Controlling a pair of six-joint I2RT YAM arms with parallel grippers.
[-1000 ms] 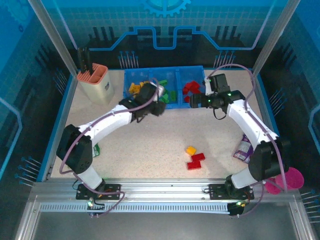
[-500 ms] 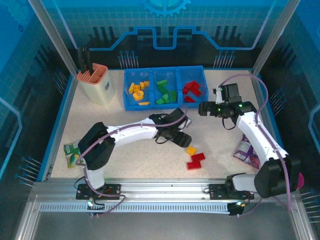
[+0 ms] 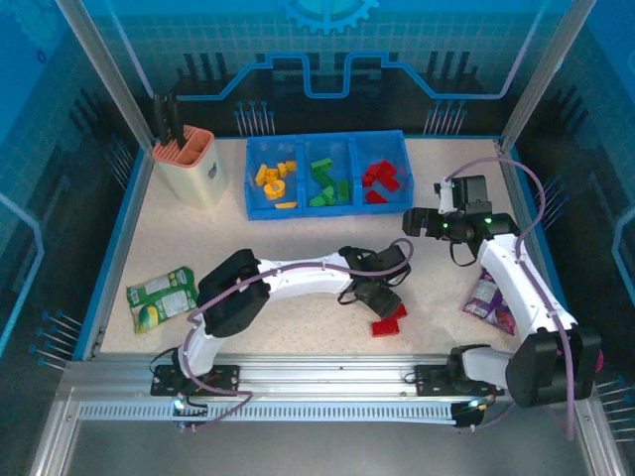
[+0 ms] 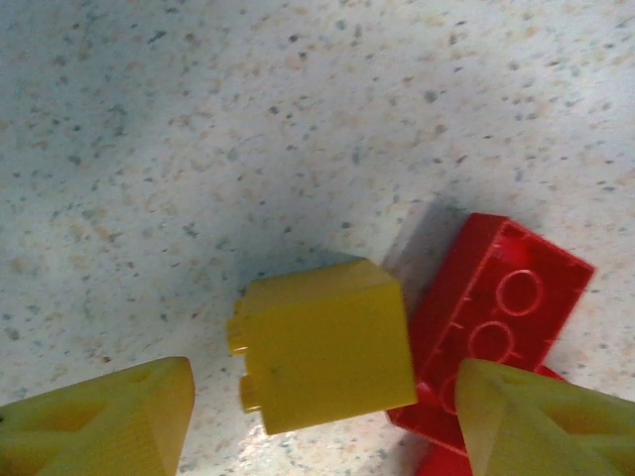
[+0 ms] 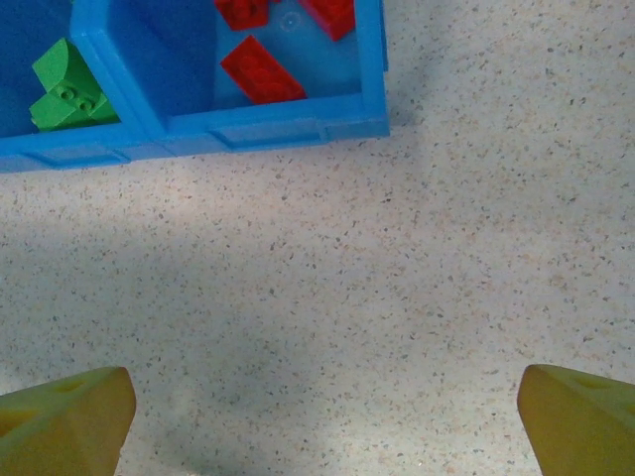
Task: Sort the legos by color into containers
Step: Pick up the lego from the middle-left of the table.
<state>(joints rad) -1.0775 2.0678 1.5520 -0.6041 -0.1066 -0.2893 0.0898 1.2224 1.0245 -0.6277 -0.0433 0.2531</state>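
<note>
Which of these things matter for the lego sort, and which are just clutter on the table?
Part of the job:
- yellow brick
- loose red bricks
- blue tray

Just lying about:
- cream holder
- green packet
- purple packet

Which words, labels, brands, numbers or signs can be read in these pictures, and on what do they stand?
No text can be read anywhere.
Green packet: print too small to read.
Purple packet: print too small to read.
Back wall: a gear sign, no words.
Red brick: no legible letters on its studs.
</note>
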